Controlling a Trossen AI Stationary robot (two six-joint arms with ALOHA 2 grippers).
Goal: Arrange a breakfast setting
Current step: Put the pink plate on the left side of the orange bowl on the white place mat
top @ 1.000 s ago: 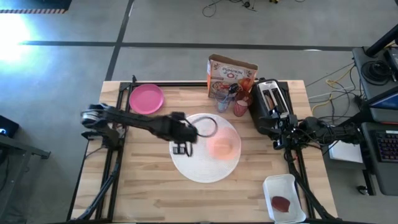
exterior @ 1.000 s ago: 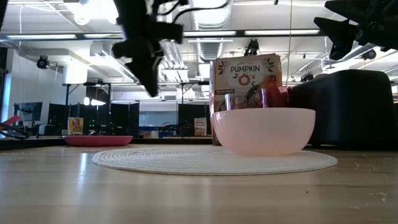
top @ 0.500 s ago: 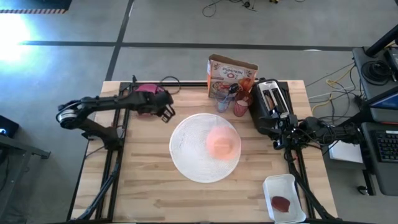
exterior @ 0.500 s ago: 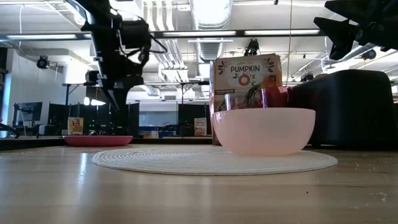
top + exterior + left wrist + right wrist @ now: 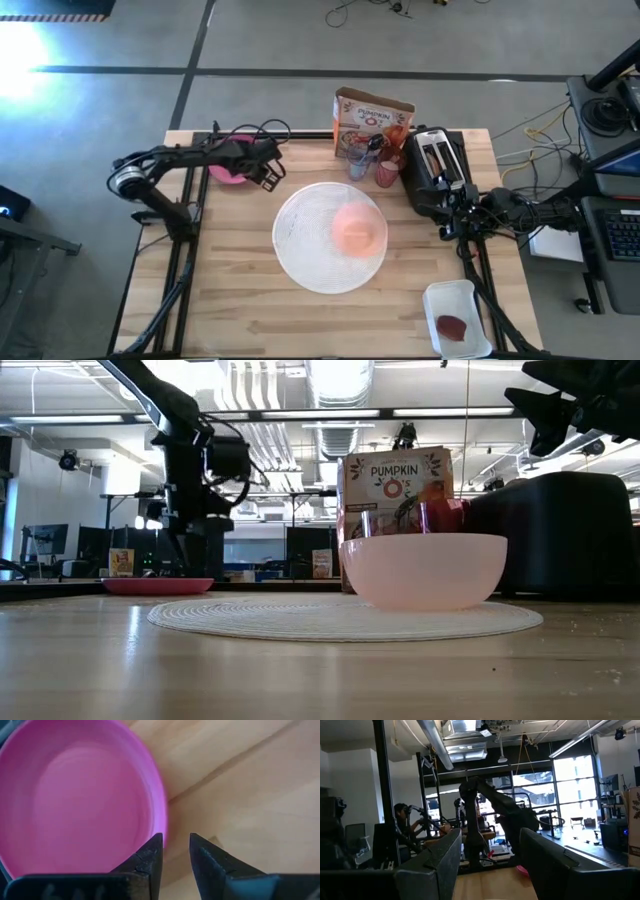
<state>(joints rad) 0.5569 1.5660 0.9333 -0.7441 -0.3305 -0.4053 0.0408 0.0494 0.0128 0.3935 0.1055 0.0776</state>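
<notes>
Plate [image 5: 226,166] pickup looks like our step: it lies at ten o'clock on the bench [image 5: 230,290], well apart from the mat [image 5: 310,262] and bowl [image 5: 355,230], and our left claw [image 5: 175,851] hangs narrow over its rim, gripping nothing. Next we should pinch that rim squarely; our right claw [image 5: 487,865] waits wide at three o'clock.

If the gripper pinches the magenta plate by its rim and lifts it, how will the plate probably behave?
The magenta plate looks rigid, so it should keep its shape. Its smooth rim may slip between the left gripper fingers. Held by one edge, it will probably tilt.
</notes>
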